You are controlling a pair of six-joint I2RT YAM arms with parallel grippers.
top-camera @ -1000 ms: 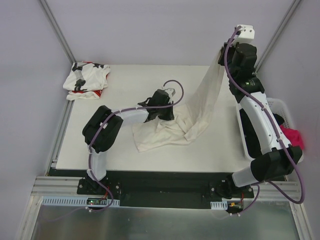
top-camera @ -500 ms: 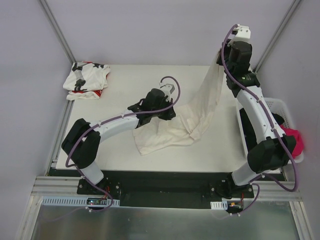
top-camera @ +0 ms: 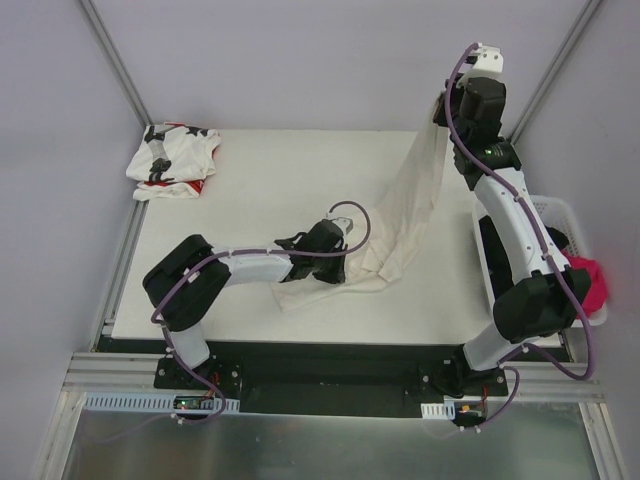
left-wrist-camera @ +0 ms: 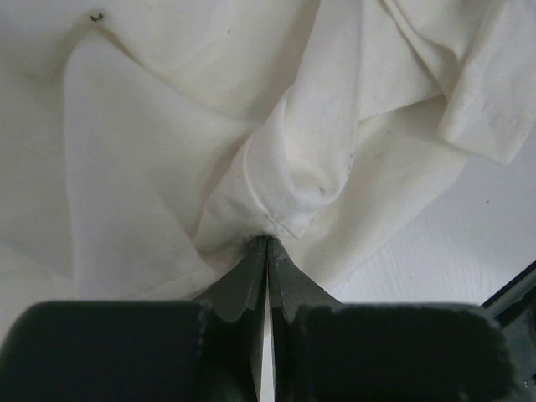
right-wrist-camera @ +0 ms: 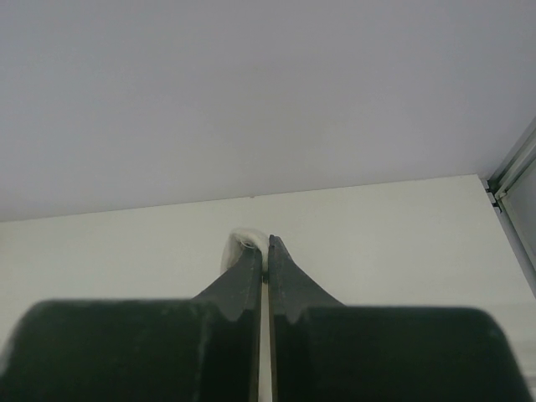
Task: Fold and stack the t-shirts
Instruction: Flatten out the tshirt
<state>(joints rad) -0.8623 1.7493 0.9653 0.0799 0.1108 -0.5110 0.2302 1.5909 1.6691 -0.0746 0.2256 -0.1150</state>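
White desk [top-camera: 250, 200], pale grey walls around. The left tool [left-wrist-camera: 266, 241], pinching a fold of the cream-white t-shirt [top-camera: 418, 190], has drawn toward the near edge within the last second, dragging the lower cloth. The right tool [right-wrist-camera: 266, 244] pinches the other end high. Judged: spreading underway, no fold made. The star-print t-shirt [top-camera: 172, 160] lies far-left, well apart.

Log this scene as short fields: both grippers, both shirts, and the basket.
left gripper: shut on cream t-shirt, low at table
right gripper: shut on cream t-shirt, raised high
cream t-shirt: stretched from table up to right gripper
star-print t-shirt: folded, far left table corner
basket: right of table, pink item inside
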